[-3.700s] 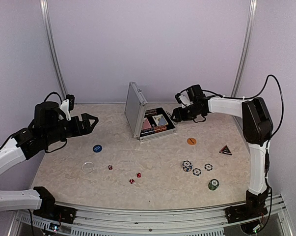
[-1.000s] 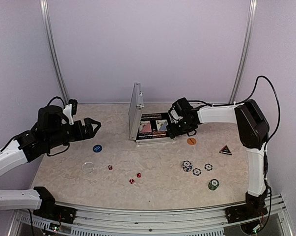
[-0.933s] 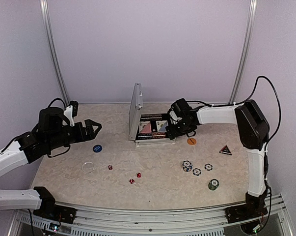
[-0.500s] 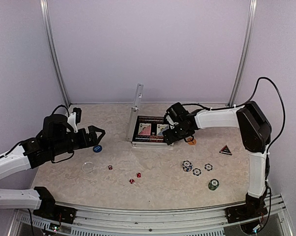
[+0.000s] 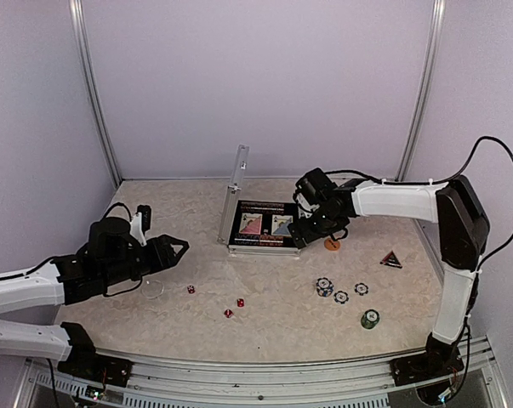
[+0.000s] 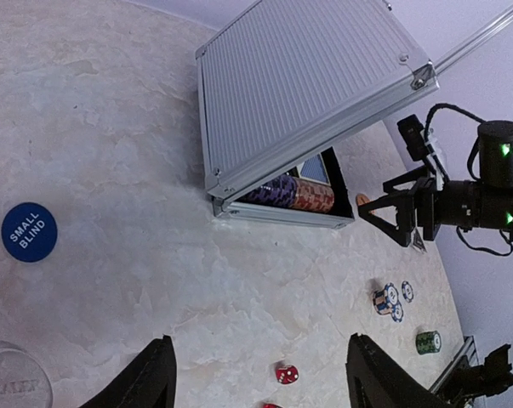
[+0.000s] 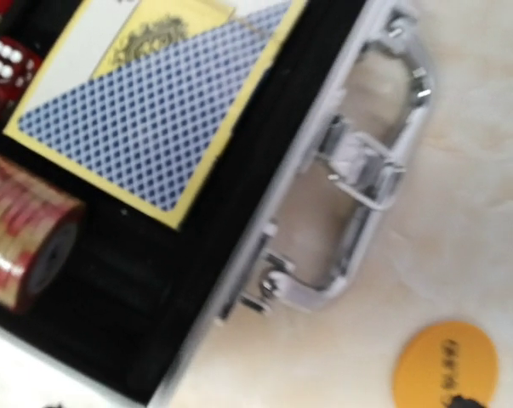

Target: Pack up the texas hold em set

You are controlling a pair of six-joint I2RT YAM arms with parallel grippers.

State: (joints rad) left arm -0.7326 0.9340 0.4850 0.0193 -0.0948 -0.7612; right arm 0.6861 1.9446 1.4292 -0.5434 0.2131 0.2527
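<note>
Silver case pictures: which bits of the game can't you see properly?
- Top view: the left gripper hides the blue disc.
- Left wrist view: the raised lid hides most of the inside.
- Right wrist view: the orange disc is blurred and cut by the bottom edge.
- Top view: red dice spots too small.

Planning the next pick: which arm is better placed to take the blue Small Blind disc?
Left. Its open hand hovers close by, with the Small Blind disc in its wrist view. The right hand is on the other side of the case, beside the orange disc.
</note>
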